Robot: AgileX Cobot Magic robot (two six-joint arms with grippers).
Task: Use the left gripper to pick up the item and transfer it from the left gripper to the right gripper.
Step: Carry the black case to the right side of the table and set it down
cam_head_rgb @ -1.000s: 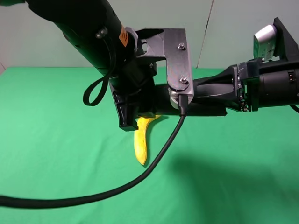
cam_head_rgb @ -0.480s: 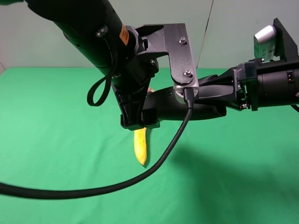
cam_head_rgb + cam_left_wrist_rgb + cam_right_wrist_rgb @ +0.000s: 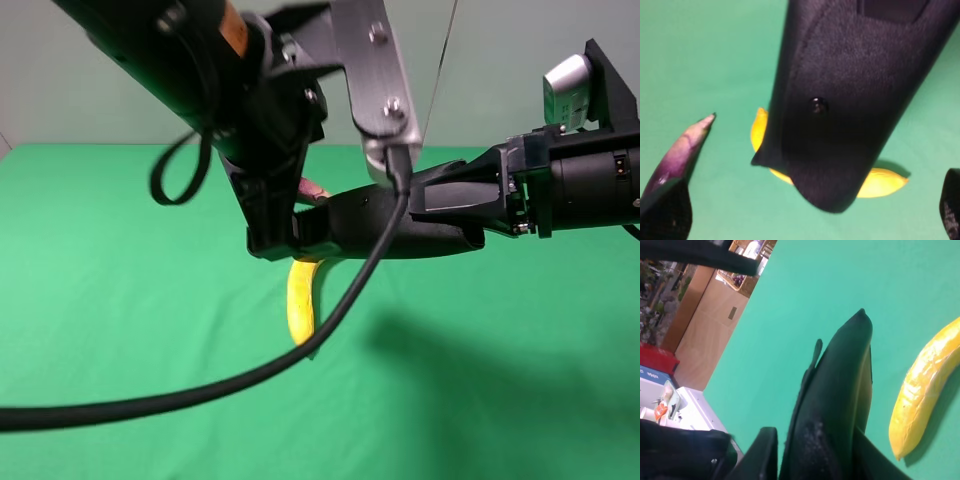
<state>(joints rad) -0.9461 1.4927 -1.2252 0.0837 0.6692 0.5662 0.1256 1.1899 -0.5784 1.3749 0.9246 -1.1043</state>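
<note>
Mid-air over the green cloth (image 3: 120, 330), the black case (image 3: 370, 225) hangs level between the two arms, well clear of the surface. The right gripper (image 3: 440, 212) reaches in from the right and has it: in its wrist view the fingers (image 3: 762, 455) sit pressed against either flank of the case (image 3: 835, 405), pinching it near one end while the pointed far end sticks out ahead.

Over on the left, the left gripper (image 3: 288, 232) is spread wide. Its wrist view tells the story – the two dark fingertips (image 3: 665, 215) sit out at opposite edges of the picture, the case (image 3: 840, 100) fills the middle, and green cloth shows in the gap on each side. So the jaws flank the rounded end of the case without closing on it. From the high camera that end looks tucked in between those jaws, with the silver bracket (image 3: 372, 70) tilted above and the thick cable (image 3: 200, 395) drooping from the bracket and sweeping off to the left edge.

Down on the cloth, directly under the case, lies the banana (image 3: 300, 300) – in the left wrist view both its ends poke out from behind the case (image 3: 885, 182). The eggplant (image 3: 677, 155) lies near it, its purple tip just peeking out behind the left arm in the high view (image 3: 312, 188).
</note>
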